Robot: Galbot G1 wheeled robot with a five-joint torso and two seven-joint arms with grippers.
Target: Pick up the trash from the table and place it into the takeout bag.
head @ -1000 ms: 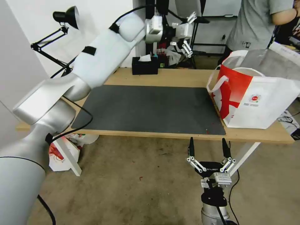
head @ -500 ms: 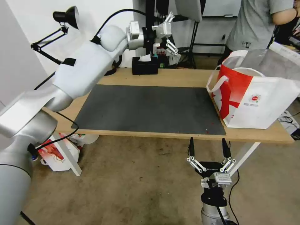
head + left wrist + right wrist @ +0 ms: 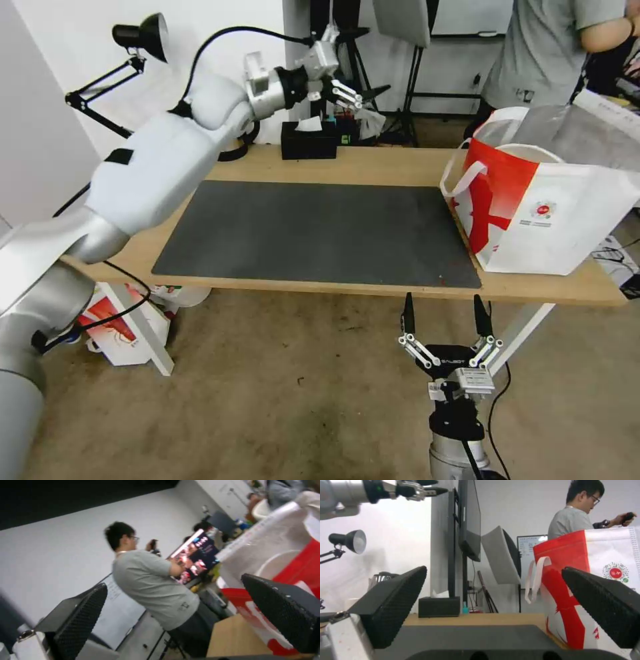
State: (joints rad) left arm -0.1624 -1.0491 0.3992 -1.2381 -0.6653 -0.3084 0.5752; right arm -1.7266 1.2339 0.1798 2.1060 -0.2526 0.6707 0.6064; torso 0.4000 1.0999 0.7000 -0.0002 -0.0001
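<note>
Swinging leftward since a second ago, the left arm has carried its left claw [image 3: 357,95] from near the middle of the far edge to a spot high above the black tissue box [image 3: 309,140], fingers spread and holding nothing. The takeout bag [image 3: 540,207] stands upright at the right end of the counter [image 3: 373,167], mouth open, white loop handles [image 3: 460,180] hanging on its red side, just beside the right edge of the dark grey mat [image 3: 320,230]. The mat's surface is bare apart from a few tiny red specks near its front right corner. Down low, in front of the counter's near edge, the right claw [image 3: 443,317] points up, fingers wide apart, empty. Under the counter's left end, a smaller red-printed white bag [image 3: 123,333] sits on the floor. A black desk lamp [image 3: 143,33] stands at the far left.
</note>
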